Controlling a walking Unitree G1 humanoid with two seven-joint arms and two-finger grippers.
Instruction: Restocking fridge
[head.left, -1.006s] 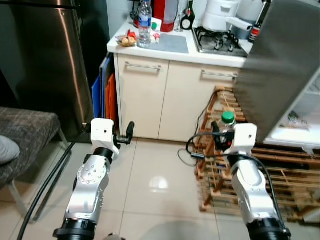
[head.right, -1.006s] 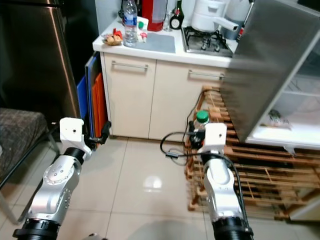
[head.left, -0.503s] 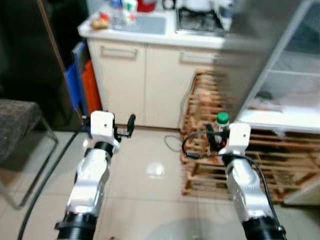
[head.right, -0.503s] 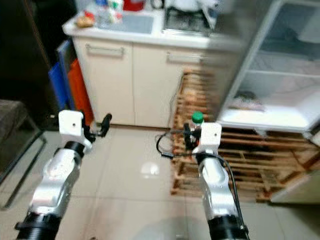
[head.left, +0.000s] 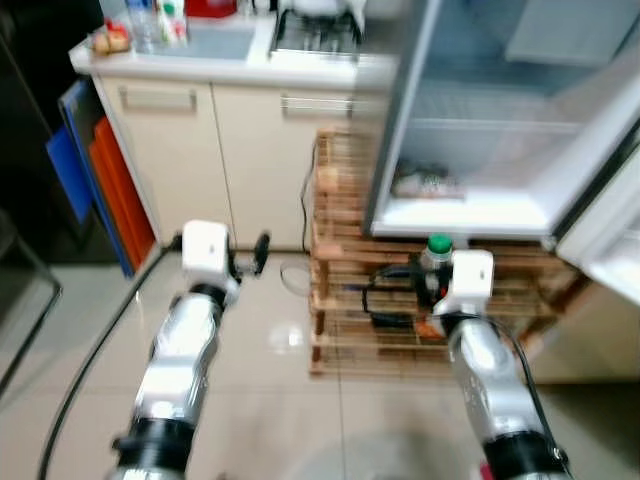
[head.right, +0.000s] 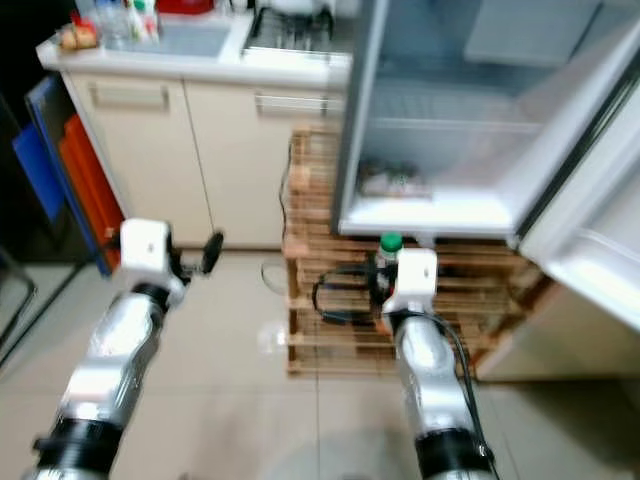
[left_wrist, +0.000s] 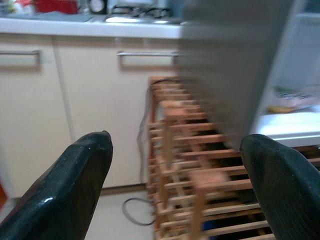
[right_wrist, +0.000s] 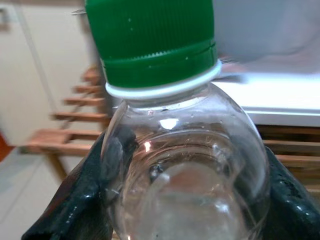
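Note:
A clear plastic bottle (right_wrist: 170, 165) with a green cap (head.left: 438, 244) stands upright in my right gripper (head.left: 431, 276), which is shut on its shoulder just below the neck. It is held in front of the open fridge (head.left: 500, 120), slightly below the white bottom shelf (head.left: 470, 212). A small packet (head.left: 424, 182) lies on that shelf. The fridge's door (head.left: 398, 100) swings out to the right of the bottle. My left gripper (head.left: 256, 256) is raised over the floor tiles, open with nothing between its fingers (left_wrist: 75, 180).
A wooden slatted rack (head.left: 345, 290) sits under the fridge with a black cable (head.left: 385, 320) coiled on the floor beside it. Left of it are cream cabinets (head.left: 200, 150) under a counter (head.left: 220, 55) holding bottles. Blue and orange boards (head.left: 85, 170) lean at far left.
The whole picture has swung right, so the open fridge now lies ahead and the cabinets sit further left. Both grippers have moved, the right still gripping the bottle.

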